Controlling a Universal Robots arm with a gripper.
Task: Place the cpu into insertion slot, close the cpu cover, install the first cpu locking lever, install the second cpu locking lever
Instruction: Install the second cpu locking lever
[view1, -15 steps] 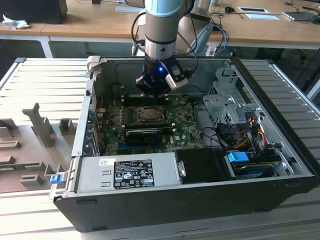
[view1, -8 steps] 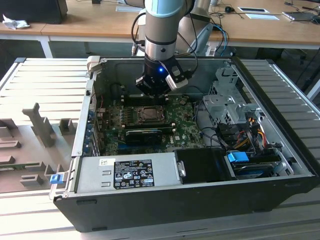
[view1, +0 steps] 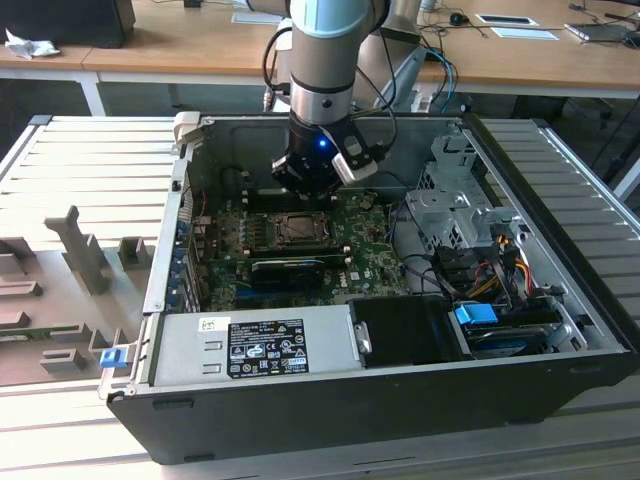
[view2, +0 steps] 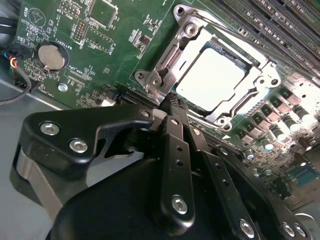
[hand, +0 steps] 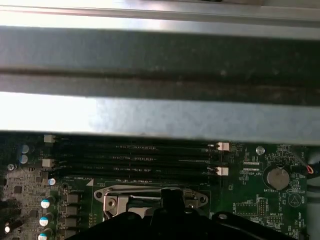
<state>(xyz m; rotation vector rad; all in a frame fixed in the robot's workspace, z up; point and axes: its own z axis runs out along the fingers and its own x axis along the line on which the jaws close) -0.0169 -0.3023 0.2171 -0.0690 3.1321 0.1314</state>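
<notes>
**Claw hovers at the socket edge, chip already seated under its cover**

Black claw (view1: 312, 186) on the grey arm hangs inside the open black computer case (view1: 560, 300) in the exterior view, directly above the square dark insertion slot (view1: 297, 229) in the green circuit board (view1: 365, 262). A long black card (view1: 290, 266) lies just beside the slot, on the side nearer the case's silver power supply box (view1: 255, 345). From this angle I cannot tell how the fingers stand.

In the second wrist view, the claw (view2: 172, 102) has its 2 black fingers (view2: 175, 135) pressed together with no gap and nothing between them, their tips touching or almost touching the socket rim near 1 corner. The small pale silver cpu (view2: 210, 75) lies flat in the slot, showing through the window of the thin silver-grey cpu cover (view2: 260, 82), which lies down over it. That suggests the placing and covering are done, and the clenched tips look suited to pushing a thin lever (view2: 165, 75) along the rim rather than grasping.

In the first wrist view, the fingertips (hand: 171, 197) stand at the cover (hand: 150, 192), with 4 long black memory slots (hand: 132, 157) just beyond it and a round silver coin battery (hand: 276, 176) well off to 1 side.
</notes>
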